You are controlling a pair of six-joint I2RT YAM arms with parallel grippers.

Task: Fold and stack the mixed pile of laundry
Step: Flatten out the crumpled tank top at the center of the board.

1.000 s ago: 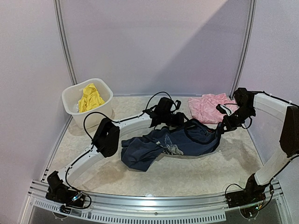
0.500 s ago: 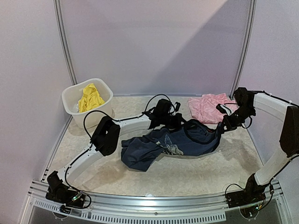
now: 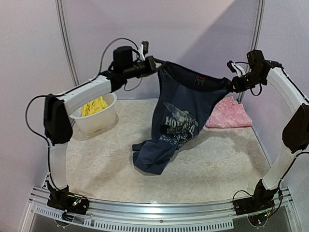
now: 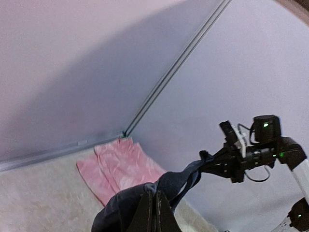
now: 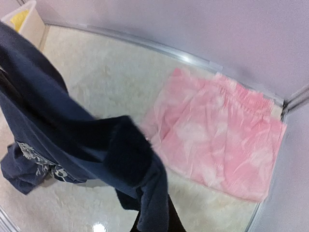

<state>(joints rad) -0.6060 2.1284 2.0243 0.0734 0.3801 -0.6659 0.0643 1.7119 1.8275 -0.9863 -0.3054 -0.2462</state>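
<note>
Navy top (image 3: pixel 181 113) at frame centre of the overhead view, hung by its upper edge between the two arms. The edge runs from upper centre to upper right and sags in the middle. The long axis drops from that edge toward lower centre, leaning left, with the pale horse print facing the camera. The hem lies bunched on the table (image 3: pixel 217 166), so the garment is only partly airborne.

The left gripper (image 3: pixel 153 64) is pinched narrow on the left shoulder. The right gripper (image 3: pixel 231 83) is likewise clamped on the opposite shoulder. Each wrist view shows navy cloth gathered at the closed fingertips. Neither arm is nearer, since each holds one end of the same edge.

Judged next move: lay the top flat by lowering it toward the bottom of the frame — the crumpled hem may tuck under itself unless it is dragged straight first.

Surroundings: the pink piece (image 3: pixel 229 113) lies flat at right of centre, below the right gripper and just beside the hanging cloth. The white tub (image 3: pixel 99 121) stands at left of centre, well apart from the top, with the yellow piece (image 3: pixel 94 105) inside it. Bare table in the lower frame offers laying room.
</note>
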